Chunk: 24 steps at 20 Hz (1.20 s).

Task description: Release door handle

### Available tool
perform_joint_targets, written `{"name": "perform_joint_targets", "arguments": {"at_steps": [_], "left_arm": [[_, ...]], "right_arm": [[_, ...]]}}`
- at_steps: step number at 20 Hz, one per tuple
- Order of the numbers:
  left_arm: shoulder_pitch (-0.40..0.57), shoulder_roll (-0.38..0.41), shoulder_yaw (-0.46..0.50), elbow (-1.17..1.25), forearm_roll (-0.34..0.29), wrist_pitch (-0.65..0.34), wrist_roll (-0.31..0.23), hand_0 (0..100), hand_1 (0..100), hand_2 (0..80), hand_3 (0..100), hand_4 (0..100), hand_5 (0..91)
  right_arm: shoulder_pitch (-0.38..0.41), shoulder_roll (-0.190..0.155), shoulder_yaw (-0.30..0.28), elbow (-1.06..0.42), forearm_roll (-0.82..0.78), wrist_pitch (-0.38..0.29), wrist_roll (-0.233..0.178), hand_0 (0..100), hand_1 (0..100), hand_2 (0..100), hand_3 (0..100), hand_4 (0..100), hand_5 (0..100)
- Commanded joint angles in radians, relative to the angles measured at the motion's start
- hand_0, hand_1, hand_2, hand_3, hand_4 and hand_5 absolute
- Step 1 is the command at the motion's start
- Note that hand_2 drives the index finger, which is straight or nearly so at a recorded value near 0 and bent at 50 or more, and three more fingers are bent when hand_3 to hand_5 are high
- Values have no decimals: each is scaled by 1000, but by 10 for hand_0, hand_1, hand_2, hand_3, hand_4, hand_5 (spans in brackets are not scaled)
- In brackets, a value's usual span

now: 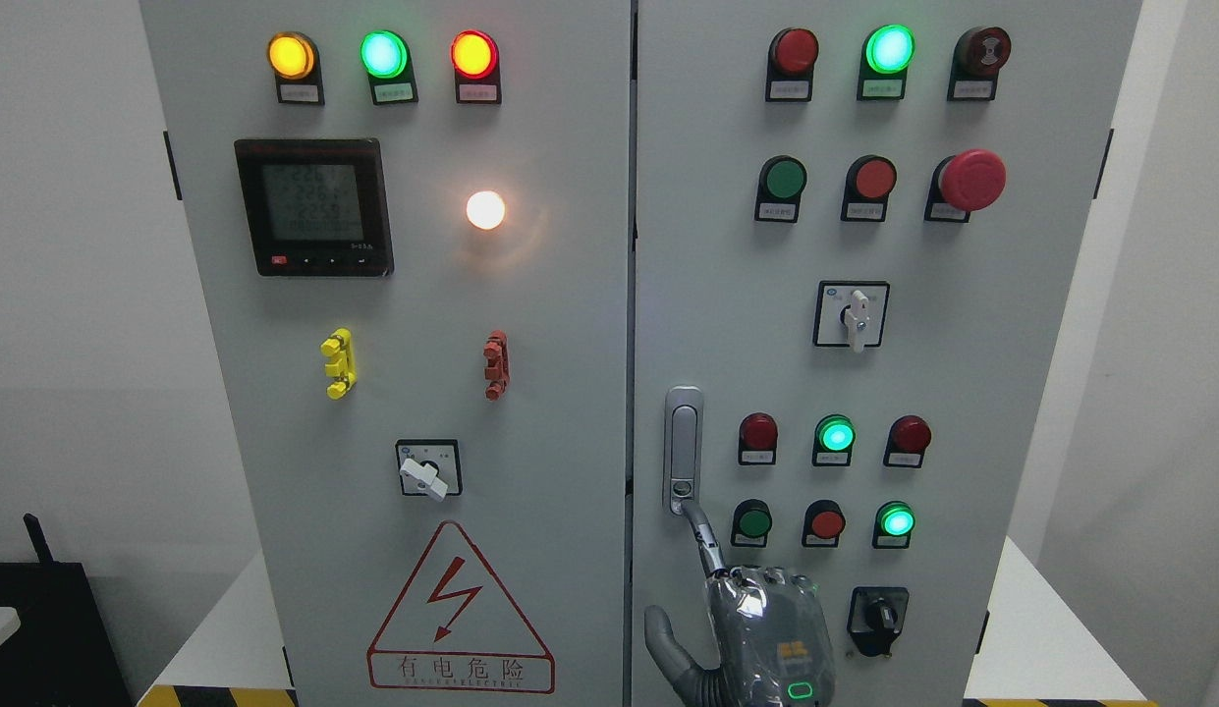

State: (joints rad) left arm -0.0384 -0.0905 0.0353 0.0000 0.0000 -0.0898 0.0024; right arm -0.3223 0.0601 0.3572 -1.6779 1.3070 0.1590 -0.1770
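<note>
At the lower left of the right-hand grey steel cabinet door [1012, 393], the slim silver upright door handle [683, 447] is sitting in its recessed plate, just beside the seam between the two doors.

- Right robot hand [761, 628], grey with a clear wrapped back and a small green light: rising from the bottom edge, one finger [702, 535] reaching up and touching the handle's lower end; thumb [663, 638] sticking out to the side, apart from the handle. Nothing is being clasped; the other fingers are hiding behind the back of the robot hand.
- Round green, red and dark-red push buttons [830, 476]: crowding just right of the handle and finger, two of the green ones glowing.
- Black rotary knob [878, 621]: sitting right beside the robot hand.
- White-levered selector switch [855, 316] and big red mushroom stop button [972, 180]: standing higher on the same door.
- Left-hand grey door [275, 442]: carrying a black square digital meter [313, 206], amber, green and red lamps [383, 54] glowing, a round white lamp [485, 209] shining, a yellow clip [338, 363], a red clip [495, 365] and a second white selector switch [427, 469].
- Red triangular lightning warning sign [459, 614]: reading 有电危险.
- Small labels under the lamps: too small to read.
- White bench [1041, 638]: carrying the cabinet, yellow-black hazard tape [216, 695] edging it.
</note>
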Motion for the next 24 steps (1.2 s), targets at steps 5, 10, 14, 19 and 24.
{"name": "perform_joint_targets", "arguments": {"at_steps": [5, 10, 14, 19, 24], "left_arm": [[0, 0, 0, -9, -28, -1, 1, 120, 389, 0, 0, 0, 0], [0, 0, 0, -9, -28, -1, 1, 120, 389, 0, 0, 0, 0], [0, 0, 0, -9, -28, -1, 1, 120, 389, 0, 0, 0, 0], [0, 0, 0, -9, -28, -1, 1, 120, 389, 0, 0, 0, 0], [0, 0, 0, -9, -28, -1, 1, 120, 389, 0, 0, 0, 0]], "right_arm": [[6, 1, 2, 0, 0, 0, 7, 397, 412, 47, 1000, 1000, 1000], [6, 0, 2, -2, 0, 0, 8, 396, 412, 54, 1000, 1000, 1000], [6, 1, 3, -2, 2, 0, 8, 395, 412, 60, 1000, 1000, 1000], [6, 0, 2, -2, 2, 0, 11, 395, 412, 67, 1000, 1000, 1000], [6, 1, 2, -2, 3, 2, 19, 394, 411, 72, 1000, 1000, 1000]]}}
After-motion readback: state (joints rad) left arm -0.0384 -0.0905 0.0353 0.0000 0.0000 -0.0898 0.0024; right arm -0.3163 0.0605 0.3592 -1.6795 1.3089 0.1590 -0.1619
